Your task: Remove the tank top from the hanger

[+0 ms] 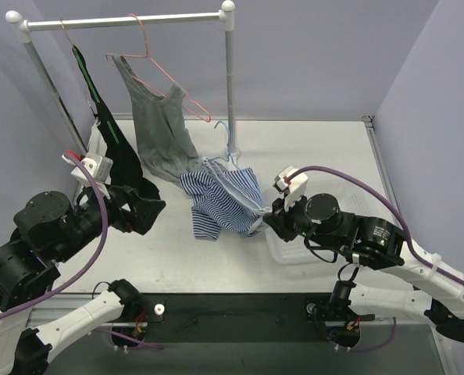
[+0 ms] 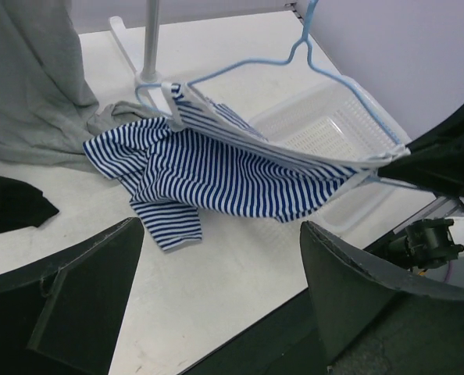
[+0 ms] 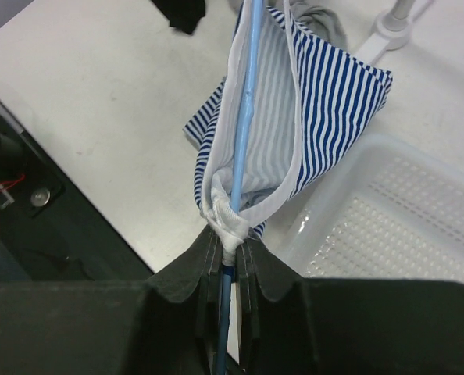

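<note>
The blue-and-white striped tank top is held up above the white table, stretched along a light blue wire hanger that slants toward the right gripper. That gripper pinches the hanger's fabric-wrapped end. The left gripper gapes wide.

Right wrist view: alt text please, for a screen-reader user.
The right gripper is shut on the blue hanger right where the white hem of the striped tank top wraps it. The top drapes along the hanger away from the camera, above a white table, with a white perforated basket at lower right.
</note>
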